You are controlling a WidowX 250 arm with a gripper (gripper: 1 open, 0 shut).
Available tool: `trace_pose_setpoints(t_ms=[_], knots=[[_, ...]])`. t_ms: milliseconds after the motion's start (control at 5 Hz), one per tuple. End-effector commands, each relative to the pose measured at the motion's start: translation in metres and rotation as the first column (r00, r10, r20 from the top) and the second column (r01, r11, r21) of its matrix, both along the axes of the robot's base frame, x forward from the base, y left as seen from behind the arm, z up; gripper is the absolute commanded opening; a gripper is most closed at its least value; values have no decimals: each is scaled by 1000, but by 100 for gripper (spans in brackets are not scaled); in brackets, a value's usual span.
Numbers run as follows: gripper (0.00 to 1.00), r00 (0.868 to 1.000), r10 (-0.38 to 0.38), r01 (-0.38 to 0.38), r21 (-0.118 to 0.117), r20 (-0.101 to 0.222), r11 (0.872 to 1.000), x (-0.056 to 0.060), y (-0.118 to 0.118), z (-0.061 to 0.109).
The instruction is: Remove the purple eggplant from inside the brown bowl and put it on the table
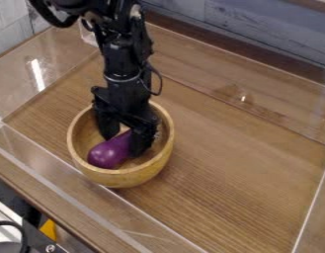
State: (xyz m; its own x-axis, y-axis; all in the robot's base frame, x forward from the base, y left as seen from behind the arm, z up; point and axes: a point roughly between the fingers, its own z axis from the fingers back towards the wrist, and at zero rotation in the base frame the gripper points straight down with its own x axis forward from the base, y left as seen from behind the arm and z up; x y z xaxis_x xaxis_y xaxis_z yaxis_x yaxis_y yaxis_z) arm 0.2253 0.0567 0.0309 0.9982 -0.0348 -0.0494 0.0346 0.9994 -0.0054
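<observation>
- Right now I have the end effector (129, 129) pointing straight down inside the brown bowl (153, 169), its jaws spread wide and holding nothing.
- The purple eggplant (111, 150) lies in the bowl's left half, fat end toward the near left, with the fingers standing over its far end; I cannot tell whether either finger touches it yet.
- I judge this as the reach-and-grasp step: the eggplant is not lifted, so the task is barely begun.
- Next I would want the fingers straddling the eggplant's body, then closing firmly before any lift; its glossy, rounded skin looks likely to slip if pinched near the tip.
- The bowl's thick rim sits close around the fingers, so a sideways nudge could catch it and drag the bowl.
- The bench (244, 138) is bare wood to the right of the bowl, which gives plenty of room for setting the eggplant down.
- Clear acrylic walls (52, 49) ring the bench; the near wall stands close to the bowl, so I would favour placing to the right.
</observation>
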Motion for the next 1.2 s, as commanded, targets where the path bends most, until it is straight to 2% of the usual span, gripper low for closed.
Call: trace_pose_setpoints(t_ms=[0, 600, 800, 1000], knots=[[100, 999, 11, -11, 0, 33, 1000, 6, 4, 2], [100, 999, 12, -11, -11, 47, 1000, 12, 5, -7], [0, 999, 15, -15, -9, 48, 1000, 12, 5, -9], [0, 999, 18, -17, -7, 50, 1000, 12, 4, -7]])
